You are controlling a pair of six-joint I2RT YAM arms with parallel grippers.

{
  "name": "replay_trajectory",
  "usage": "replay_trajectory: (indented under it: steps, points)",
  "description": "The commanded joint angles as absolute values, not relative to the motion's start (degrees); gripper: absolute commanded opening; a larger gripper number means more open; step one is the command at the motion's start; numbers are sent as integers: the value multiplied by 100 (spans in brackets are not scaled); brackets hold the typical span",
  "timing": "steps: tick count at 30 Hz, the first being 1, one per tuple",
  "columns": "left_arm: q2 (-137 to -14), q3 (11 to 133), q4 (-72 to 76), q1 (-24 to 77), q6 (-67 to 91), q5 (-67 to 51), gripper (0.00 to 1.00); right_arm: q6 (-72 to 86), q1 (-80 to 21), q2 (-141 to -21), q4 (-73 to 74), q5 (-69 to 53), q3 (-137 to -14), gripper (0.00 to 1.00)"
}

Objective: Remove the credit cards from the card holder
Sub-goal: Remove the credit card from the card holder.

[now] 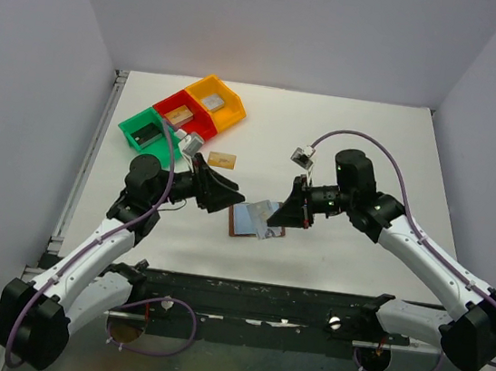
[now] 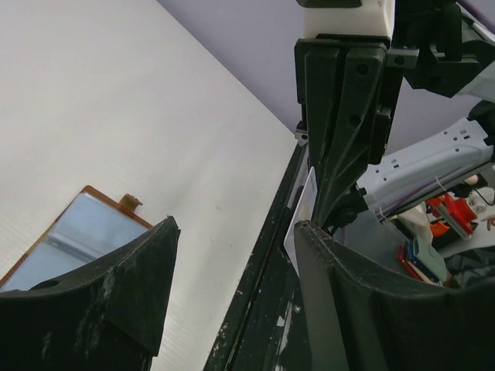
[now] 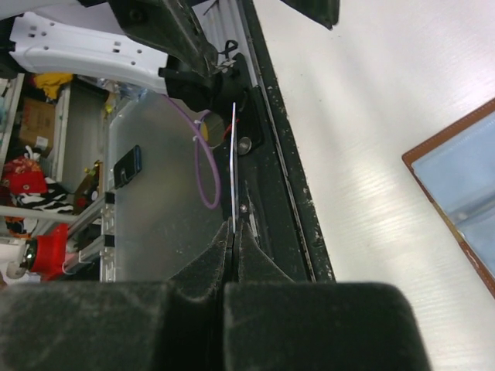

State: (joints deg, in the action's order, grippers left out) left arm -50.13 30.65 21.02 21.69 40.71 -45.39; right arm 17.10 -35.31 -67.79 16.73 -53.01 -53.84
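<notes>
Right gripper (image 3: 232,232) pinched shut on one credit card (image 3: 233,158) by its edge. Likely thin, stiff, light, slick. Left gripper (image 2: 236,228) stands wide, gripping nothing; best taken by the free opposite edge.

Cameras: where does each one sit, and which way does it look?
Top external: above and behind, looking down at the table; both arms show.
Left wrist: behind the left gripper, facing the right gripper; its open fingers show.
Right wrist: faces the left gripper; its shut fingers pinch a card.
Both wrist views share the card holder.
</notes>
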Motion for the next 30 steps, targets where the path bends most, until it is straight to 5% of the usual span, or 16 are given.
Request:
replay_trajectory:
  steps: [1,18,28,30]
  points:
    - [-5176,3252,2636,2197,4227,-5229,71,1784,-3621,-6820,1397,-5862,-5449,0]
    - [-5317,3287,2496,2768,3797,-5581,58,1670,-3788,-7057,1626,-5915,-5704,0]
    - [-5282,3217,2514,2874,3648,-5651,3,1635,-3867,-7102,1661,-5977,-5774,0]
    - [-5221,3173,2549,2874,3630,-5590,0,1635,-3876,-7067,1670,-5968,-5792,1]
